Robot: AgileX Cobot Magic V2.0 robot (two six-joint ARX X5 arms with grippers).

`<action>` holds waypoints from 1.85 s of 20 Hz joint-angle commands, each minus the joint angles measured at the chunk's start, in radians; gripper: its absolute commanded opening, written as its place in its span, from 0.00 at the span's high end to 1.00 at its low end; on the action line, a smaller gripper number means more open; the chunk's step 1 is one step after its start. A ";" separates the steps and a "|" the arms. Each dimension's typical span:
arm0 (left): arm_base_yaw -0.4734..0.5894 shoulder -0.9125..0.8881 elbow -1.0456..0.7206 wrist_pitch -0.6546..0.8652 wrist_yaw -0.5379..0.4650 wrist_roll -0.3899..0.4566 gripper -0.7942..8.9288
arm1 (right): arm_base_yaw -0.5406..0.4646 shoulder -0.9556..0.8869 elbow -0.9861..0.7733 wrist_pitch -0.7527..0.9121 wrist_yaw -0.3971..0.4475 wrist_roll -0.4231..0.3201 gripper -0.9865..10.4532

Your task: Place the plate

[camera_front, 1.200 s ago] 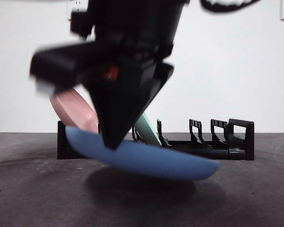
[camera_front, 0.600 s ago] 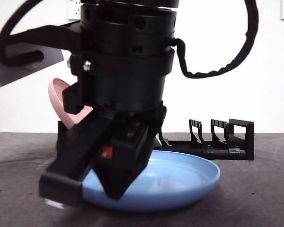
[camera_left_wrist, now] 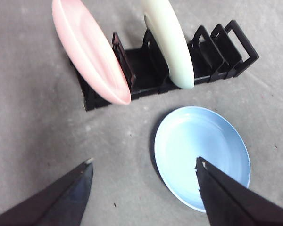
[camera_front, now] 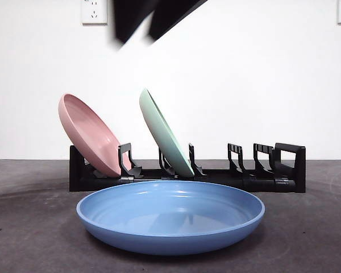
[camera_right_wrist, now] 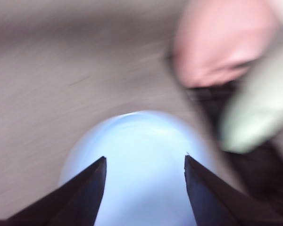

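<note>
Blue plate [camera_front: 170, 219] lies flat on the surface [camera_front: 307, 239], just in front of the rack [camera_front: 187, 173]. Right gripper [camera_right_wrist: 144, 162] hovers above, fingers spread and empty; left gripper [camera_left_wrist: 144, 165] likewise. A careless regrasp could shove it into the rack.

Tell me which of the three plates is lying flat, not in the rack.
The blue plate: it lies flat on the table in front of the black rack. The pink plate and the green plate stand tilted in the rack's slots.
</note>
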 commanded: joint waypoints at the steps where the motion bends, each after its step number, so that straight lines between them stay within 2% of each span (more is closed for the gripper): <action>1: -0.003 0.007 0.020 0.031 0.002 0.021 0.56 | -0.120 -0.058 0.013 -0.013 0.000 -0.037 0.69; 3: -0.003 0.008 0.020 0.060 0.002 0.021 0.56 | -0.275 -0.104 0.013 -0.014 -0.017 -0.107 0.69; 8: -0.003 0.007 0.020 0.116 0.002 0.012 0.56 | -0.698 -0.111 0.011 0.041 -0.199 -0.281 0.69; 11: -0.003 0.008 0.020 0.132 0.002 -0.044 0.56 | -0.920 -0.111 0.011 0.043 -0.286 -0.285 0.69; 12: -0.003 0.008 0.020 0.148 0.002 -0.050 0.57 | -0.969 -0.111 0.011 0.043 -0.299 -0.270 0.69; 14: -0.003 0.014 0.020 0.187 -0.061 -0.053 0.57 | -1.050 -0.119 0.011 0.035 -0.328 -0.201 0.69; 16: -0.007 0.036 0.020 0.222 -0.150 -0.053 0.56 | -1.072 -0.127 0.011 0.024 -0.349 -0.180 0.69; 19: -0.013 0.122 0.037 0.268 -0.238 -0.111 0.40 | -1.064 -0.126 0.011 0.021 -0.354 -0.178 0.69; 20: -0.017 0.161 0.056 0.259 -0.242 -0.135 0.40 | -1.060 -0.127 0.011 0.021 -0.354 -0.178 0.69; 22: -0.037 0.257 0.129 0.218 -0.242 -0.198 0.42 | -1.058 -0.127 0.011 0.017 -0.353 -0.177 0.69; 25: -0.081 0.413 0.291 0.143 -0.243 -0.205 0.58 | -1.058 -0.126 0.011 0.013 -0.353 -0.156 0.69; 26: -0.094 0.458 0.343 0.117 -0.243 -0.205 0.60 | -1.058 -0.126 0.011 0.013 -0.353 -0.156 0.69; 31: -0.149 0.696 0.628 -0.019 -0.359 -0.193 0.60 | -1.058 -0.126 0.011 0.010 -0.354 -0.151 0.69; 37: -0.160 0.966 0.954 -0.289 -0.475 -0.151 0.60 | -1.058 -0.126 0.011 0.010 -0.353 -0.137 0.69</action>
